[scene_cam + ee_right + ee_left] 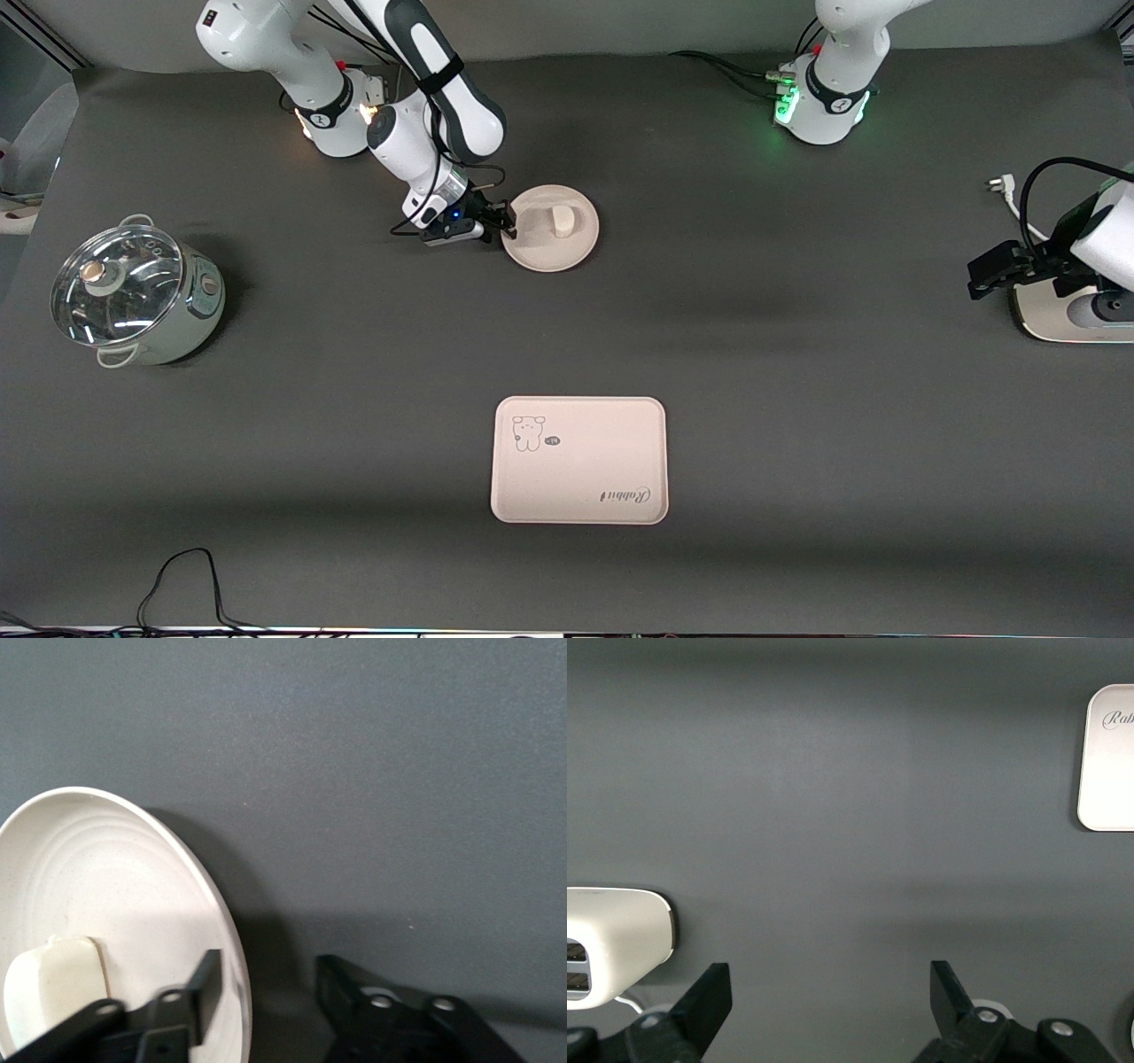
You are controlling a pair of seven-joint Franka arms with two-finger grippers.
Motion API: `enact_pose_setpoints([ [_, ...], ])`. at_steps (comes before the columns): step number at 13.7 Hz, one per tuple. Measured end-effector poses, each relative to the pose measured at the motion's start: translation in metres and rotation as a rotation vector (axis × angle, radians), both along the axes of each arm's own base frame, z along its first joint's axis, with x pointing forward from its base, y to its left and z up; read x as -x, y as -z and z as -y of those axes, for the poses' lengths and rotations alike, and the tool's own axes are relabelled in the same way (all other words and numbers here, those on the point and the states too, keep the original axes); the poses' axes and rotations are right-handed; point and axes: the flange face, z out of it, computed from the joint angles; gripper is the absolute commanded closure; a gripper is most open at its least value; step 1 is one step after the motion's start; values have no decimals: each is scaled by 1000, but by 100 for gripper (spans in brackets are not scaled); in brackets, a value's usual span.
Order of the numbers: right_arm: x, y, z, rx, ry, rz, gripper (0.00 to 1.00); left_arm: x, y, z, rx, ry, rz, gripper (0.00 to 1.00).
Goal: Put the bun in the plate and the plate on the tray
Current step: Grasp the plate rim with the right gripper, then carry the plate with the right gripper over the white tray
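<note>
On the plate (pixel 542 248), which lies on the dark table (pixel 797 425) near the right arm's base, rests the bun (pixel 562 221). The right gripper (pixel 507 221) straddles the plate's rim with its fingers spread, one inside the dish and one outside, not yet pinching. The tray (pixel 611 461) lies well apart, nearer the front camera.

A thin rim grip may slip or tilt the plate in transit, letting the bun roll off; closing too near the bun could also nudge it.

The left gripper (pixel 997 270) waits, spread and empty, over the table by a white appliance (pixel 1063 321).

Count: one bun, one plate, one tray, one lidded pot (pixel 133 297), one white appliance.
</note>
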Motion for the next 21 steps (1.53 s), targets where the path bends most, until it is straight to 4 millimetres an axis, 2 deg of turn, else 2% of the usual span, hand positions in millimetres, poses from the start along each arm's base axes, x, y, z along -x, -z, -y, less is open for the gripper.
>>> enact_pose_setpoints([
  [3, 0, 0, -1, -1, 1, 0, 87, 0, 2, 0, 0, 0, -4, 0],
  [4, -1, 0, -1, -2, 2, 1, 97, 0, 2, 0, 0, 0, -5, 0],
  [5, -1, -1, -2, -4, 3, 1, 100, 0, 2, 0, -1, 0, -6, 0],
  [11, -3, -5, -4, -17, 8, 7, 100, 0, 2, 0, -1, 0, -6, 0],
  [13, -10, -7, -3, -22, 22, 14, 100, 0, 3, 0, -1, 0, -7, 0],
  [17, -51, -17, 9, -80, 105, 22, 100, 1, 3, 0, -1, 0, -8, 0],
  [19, -79, -24, 18, -101, 109, 43, 100, 1, 4, 0, -1, 0, -9, 0],
  [21, -106, -35, 16, -126, 92, 49, 100, 1, 4, 0, -1, 0, -10, 0],
])
